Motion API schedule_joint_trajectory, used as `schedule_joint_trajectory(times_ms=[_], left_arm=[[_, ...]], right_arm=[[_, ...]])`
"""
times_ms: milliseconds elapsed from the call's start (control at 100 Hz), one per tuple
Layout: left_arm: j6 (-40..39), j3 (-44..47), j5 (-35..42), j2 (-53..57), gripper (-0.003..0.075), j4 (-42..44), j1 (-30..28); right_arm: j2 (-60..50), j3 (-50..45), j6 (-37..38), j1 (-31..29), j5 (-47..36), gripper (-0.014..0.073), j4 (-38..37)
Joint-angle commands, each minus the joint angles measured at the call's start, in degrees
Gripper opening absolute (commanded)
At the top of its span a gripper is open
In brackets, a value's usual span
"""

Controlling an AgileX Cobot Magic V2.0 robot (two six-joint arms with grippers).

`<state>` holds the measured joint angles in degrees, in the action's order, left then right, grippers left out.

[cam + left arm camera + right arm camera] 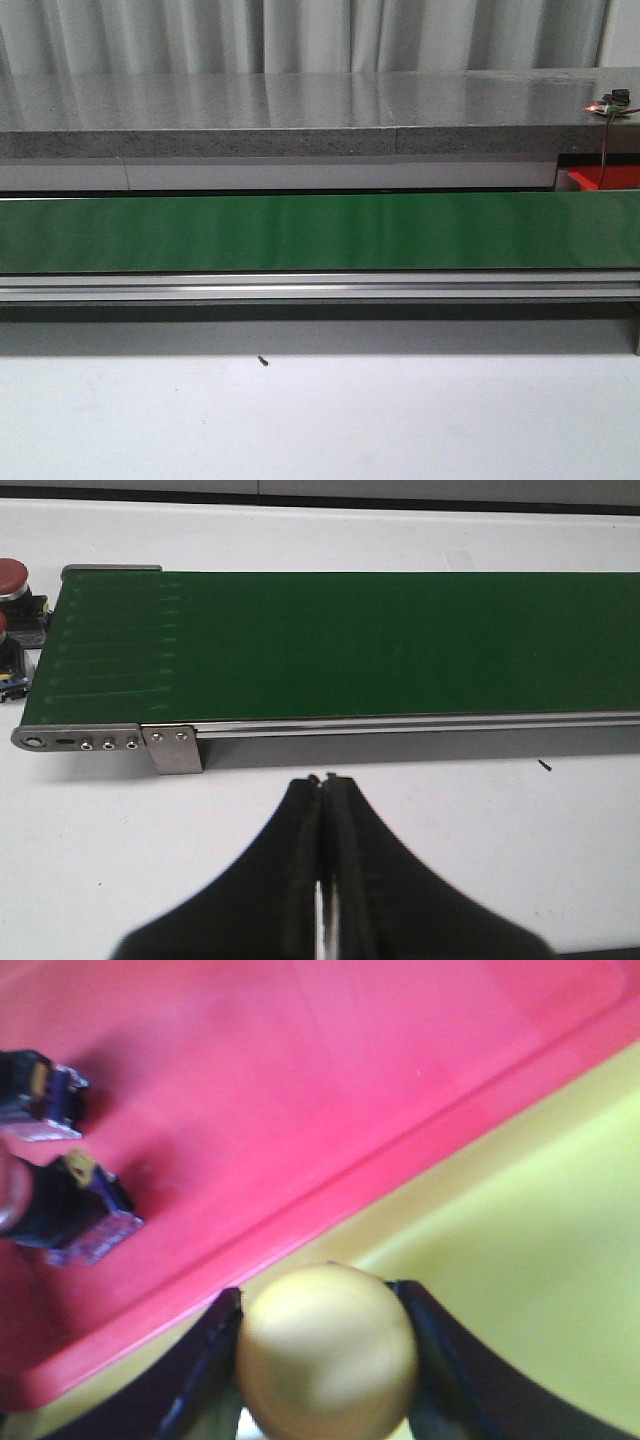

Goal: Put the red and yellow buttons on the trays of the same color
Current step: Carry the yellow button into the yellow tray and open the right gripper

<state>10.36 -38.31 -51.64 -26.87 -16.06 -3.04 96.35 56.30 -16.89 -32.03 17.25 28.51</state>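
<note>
Right pincer (325, 1360): clenched on yellow button (327, 1352) | position: just off red tray (300, 1090) rim, over yellow surface (540, 1260) (likely the matching tray) | red tray holds two dark button bodies (75, 1210) | left pincer (322, 780): clenched, empty, beside green belt (350, 640)

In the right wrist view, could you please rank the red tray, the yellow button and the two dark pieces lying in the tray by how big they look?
1. Red tray, fills most of the picture.
2. Yellow button, held in the right tool; so close to the camera that it looks oversized.
3. Lower dark piece.
4. Upper dark piece, cut off at the edge, so unsure against the lower one.
</note>
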Motion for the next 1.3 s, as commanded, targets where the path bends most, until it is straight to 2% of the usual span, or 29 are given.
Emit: schedule_joint_trajectory(times_ms=[0, 170, 240, 310, 430, 500, 550, 1120, 1220, 1290], left_arm=[[-0.1, -1.4, 3.6, -0.3, -0.0020, -1.3, 0.4], [-0.1, -1.4, 3.6, -0.3, -0.0020, -1.3, 0.4], [-0.1, -1.4, 3.6, -0.3, -0.0020, -1.3, 0.4], [-0.1, -1.4, 3.6, -0.3, -0.0020, -1.3, 0.4], [-0.1, -1.4, 3.6, -0.3, -0.0020, -1.3, 0.4], [-0.1, -1.4, 3.6, -0.3, -0.0020, -1.3, 0.4], [-0.1, -1.4, 3.6, -0.3, -0.0020, -1.3, 0.4], [-0.1, -1.4, 3.8, -0.3, -0.0020, -1.3, 0.4], [-0.1, -1.4, 3.8, -0.3, -0.0020, -1.3, 0.4], [-0.1, -1.4, 3.8, -0.3, -0.0020, -1.3, 0.4]], right_arm=[[-0.3, 1.1, 0.0, -0.4, -3.0, -0.0011, 1.0], [2.9, 1.1, 0.0, -0.4, -2.8, -0.0008, 0.9], [3.6, 1.1, 0.0, -0.4, -2.5, 0.0029, 0.7], [3.6, 1.1, 0.0, -0.4, -2.5, 0.0134, 0.0], [3.6, 1.1, 0.0, -0.4, -2.6, 0.0394, -0.1], [3.5, 1.1, 0.0, -0.4, -2.6, 0.0487, -0.1], [3.3, 1.1, 0.0, -0.4, -2.6, 0.0512, -0.1], [-11.3, -0.3, 0.0, 0.6, -1.8, 0.0500, 0.6], [-15.2, -1.8, -0.2, 3.7, -2.4, 0.0393, -1.0], [-17.9, -2.6, -0.5, 6.6, -2.5, 0.0252, -3.0]])
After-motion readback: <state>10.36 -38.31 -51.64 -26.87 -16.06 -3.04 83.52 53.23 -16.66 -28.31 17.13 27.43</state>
